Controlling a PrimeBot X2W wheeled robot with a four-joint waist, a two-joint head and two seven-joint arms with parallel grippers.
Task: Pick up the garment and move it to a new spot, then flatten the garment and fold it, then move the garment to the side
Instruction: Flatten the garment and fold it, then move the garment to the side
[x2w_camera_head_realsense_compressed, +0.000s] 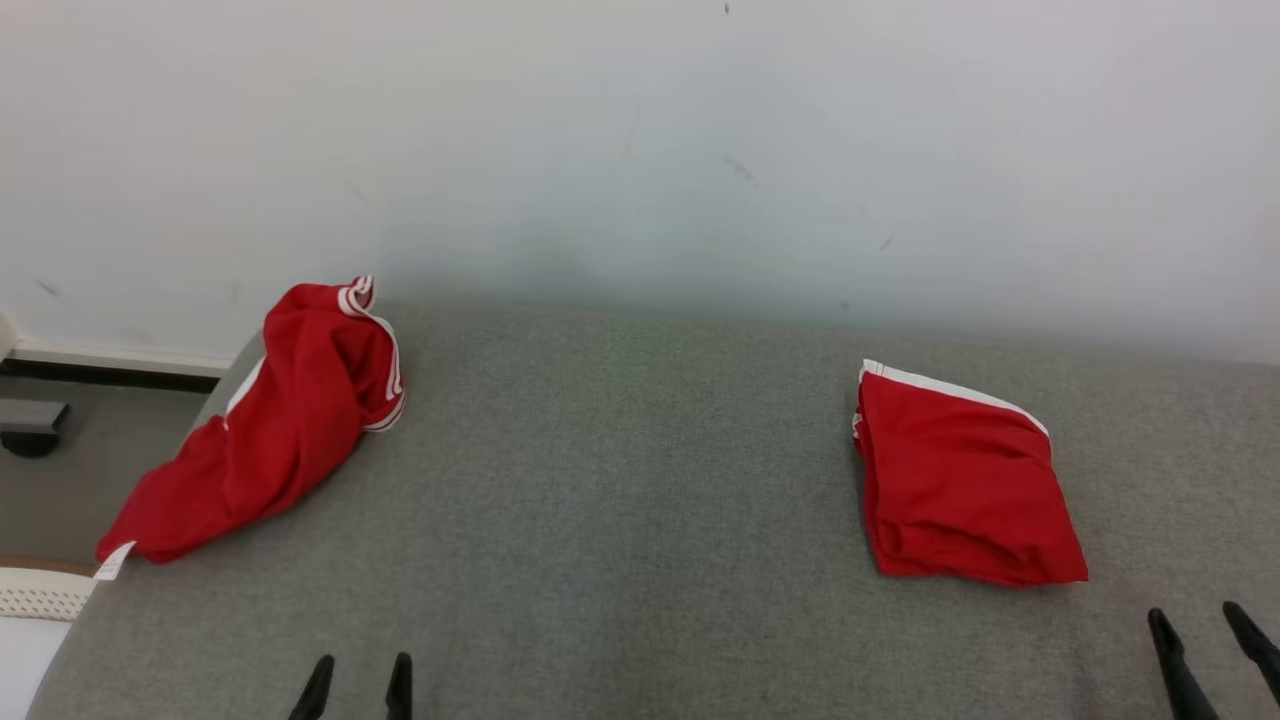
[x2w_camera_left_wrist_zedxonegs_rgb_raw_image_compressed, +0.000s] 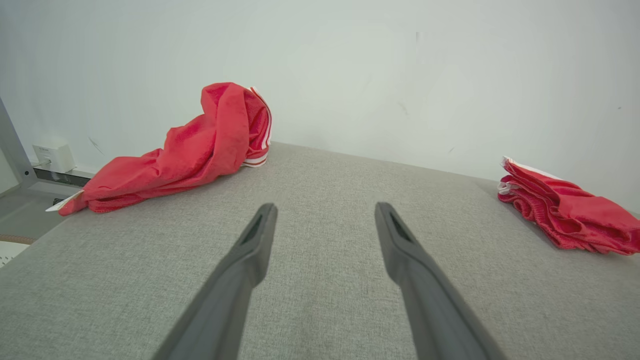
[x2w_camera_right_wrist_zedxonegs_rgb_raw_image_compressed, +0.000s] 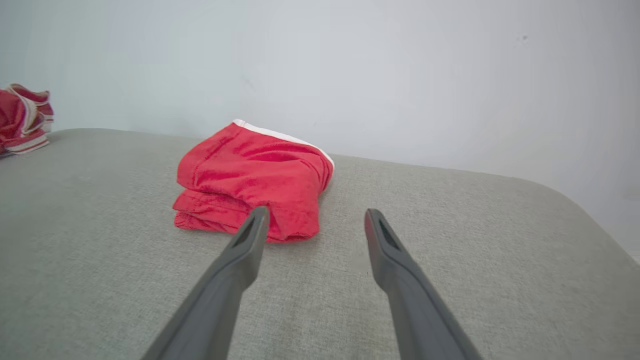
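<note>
Red folded garment (x2w_camera_head_realsense_compressed: 965, 490) lies on the grey surface (x2w_camera_head_realsense_compressed: 620, 480). The left gripper (x2w_camera_head_realsense_compressed: 363, 662) and right gripper (x2w_camera_head_realsense_compressed: 1195, 612) both gape wide, empty

Seen both low, fingers pointing forward: left gripper (x2w_camera_head_realsense_compressed: 363, 660) spread wide, empty; right gripper (x2w_camera_head_realsense_compressed: 1193, 610) likewise spread, gripping nothing

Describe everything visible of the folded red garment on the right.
The folded garment is red, of soft fabric, with a white band along its far edge. It is folded into a compact, roughly square stack of several layers, edges uneven, lying flat on the grey surface at the robot's right, near the wall. Only the surface touches it; the right gripper, jaws open, sits clear of it.
</note>
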